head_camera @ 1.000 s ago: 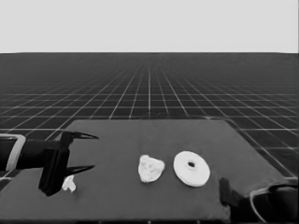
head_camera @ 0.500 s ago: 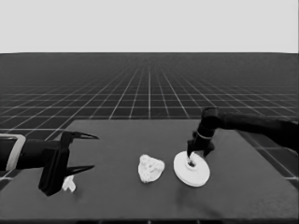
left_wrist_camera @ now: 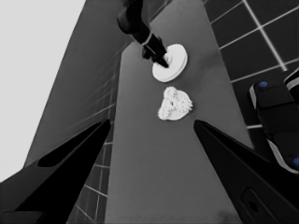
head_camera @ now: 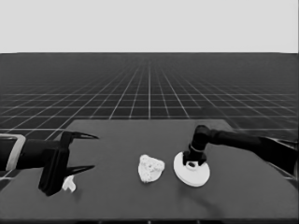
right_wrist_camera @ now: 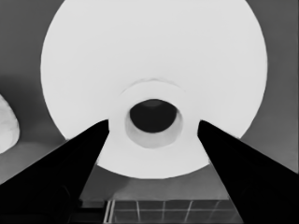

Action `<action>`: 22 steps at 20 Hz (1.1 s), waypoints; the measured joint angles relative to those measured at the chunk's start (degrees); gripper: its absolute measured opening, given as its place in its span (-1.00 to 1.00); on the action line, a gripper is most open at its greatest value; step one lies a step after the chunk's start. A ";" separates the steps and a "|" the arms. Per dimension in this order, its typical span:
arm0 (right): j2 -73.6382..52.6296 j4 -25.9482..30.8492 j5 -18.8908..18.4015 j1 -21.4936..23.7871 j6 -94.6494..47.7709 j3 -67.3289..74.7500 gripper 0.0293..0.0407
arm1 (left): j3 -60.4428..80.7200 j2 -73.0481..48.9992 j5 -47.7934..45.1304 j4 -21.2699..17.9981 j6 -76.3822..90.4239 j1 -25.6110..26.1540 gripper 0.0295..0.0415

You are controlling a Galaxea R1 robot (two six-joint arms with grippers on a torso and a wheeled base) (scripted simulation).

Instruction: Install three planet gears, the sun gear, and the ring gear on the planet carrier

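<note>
Near the desk's left front corner: a thin white piece (head_camera: 69,184) lies under the left gripper (head_camera: 88,151), which waits there with fingers spread wide and nothing between them.

Middle of the desk, toward the front edge: a lumpy white cluster (head_camera: 150,168) — it looks like the gears seated on the smaller round part, though single teeth are hard to tell.

Just beside it, toward the right: the larger round part (head_camera: 191,172), flat on the desk (head_camera: 117,140). The right gripper (head_camera: 191,164) is down over its raised middle; in the right wrist view the fingers (right_wrist_camera: 65,172) straddle the hub, parted, not visibly clamped.

Judgement: gears probably done — the larger round part is left to lift and set on top.
</note>
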 joint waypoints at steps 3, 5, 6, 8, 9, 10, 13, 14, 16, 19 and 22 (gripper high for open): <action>0.14 -0.28 0.24 -0.31 -0.13 -0.35 0.61 | 0.00 0.00 0.00 0.00 0.00 0.00 0.49; 0.15 -0.33 0.28 -0.36 -0.15 -0.41 -0.01 | 0.00 0.00 0.00 0.00 0.00 0.00 0.49; 0.16 -0.34 0.28 -0.35 -0.15 -0.42 -0.03 | 0.00 0.00 0.00 0.00 0.00 0.00 0.49; 0.16 -0.34 0.28 -0.35 -0.15 -0.42 -0.03 | 0.00 0.00 0.00 0.00 0.00 0.00 0.49; 0.17 -0.34 0.28 -0.35 -0.15 -0.42 -0.03 | 0.00 0.00 0.00 0.00 0.00 0.00 0.49; 0.17 -0.34 0.28 -0.35 -0.16 -0.42 -0.03 | 0.00 0.00 0.00 0.00 0.00 0.00 0.49; 0.17 -0.34 0.28 -0.35 -0.16 -0.43 -0.03 | 0.00 0.00 0.00 0.00 0.00 0.00 0.49; 0.17 -0.34 0.28 -0.35 -0.16 -0.42 -0.03 | 0.00 0.00 0.00 0.00 0.00 0.00 0.49; -2.01 5.77 -4.00 6.77 2.10 4.96 -0.03 | 0.00 0.00 0.00 0.00 0.00 0.00 0.49; -2.32 8.85 -5.52 10.46 2.41 5.77 -0.03 | 0.00 0.00 0.00 0.00 0.00 0.00 0.49; -2.33 9.50 -5.82 11.11 2.40 5.78 -0.03 | 0.00 0.00 0.00 0.00 0.00 0.00 0.49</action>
